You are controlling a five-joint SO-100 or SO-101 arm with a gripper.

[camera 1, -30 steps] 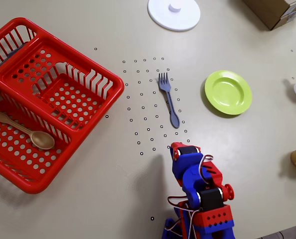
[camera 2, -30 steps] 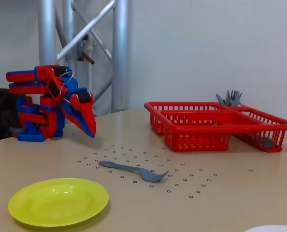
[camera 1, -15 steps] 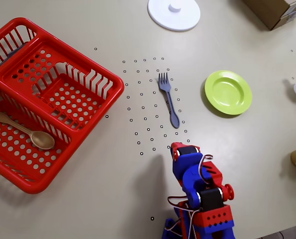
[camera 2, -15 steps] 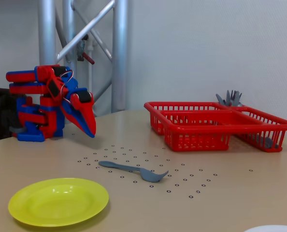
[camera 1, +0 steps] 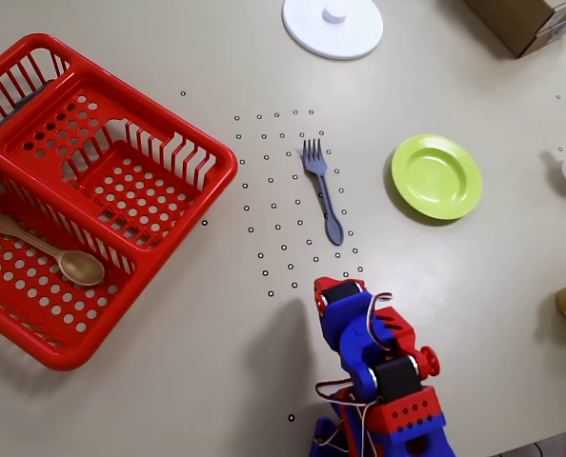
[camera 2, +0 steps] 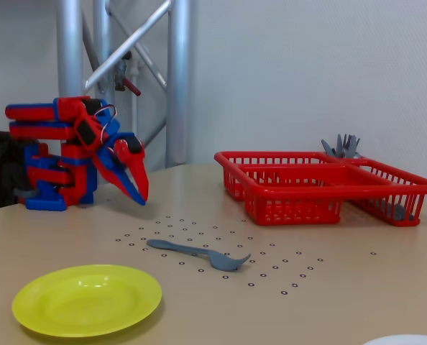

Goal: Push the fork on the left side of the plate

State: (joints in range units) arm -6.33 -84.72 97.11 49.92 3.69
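The slate-blue fork (camera 1: 322,190) lies flat on the beige desk (camera 1: 216,333) among a scatter of small dark dots, its tines pointing toward the top of the overhead view and its rounded handle end toward the arm. To its right in that view, apart from it with bare desk between, sits the lime-green plate (camera 1: 436,176). The red and blue arm is folded low near the bottom edge, and its jaws (camera 1: 327,286) hang just beyond the fork's handle end, not touching it. From the side, the jaws (camera 2: 142,198) point down at a slant above the desk, with the fork (camera 2: 199,253) nearer the camera and the plate (camera 2: 87,298) closest. The two fingers look drawn together to a single tip, so the jaws appear closed and hold nothing. A red basket (camera 1: 35,124) fills the left of the overhead view with a tan spoon (camera 1: 47,250) lying in one compartment. A white disc with a centre knob (camera 1: 333,26) rests at the top edge.
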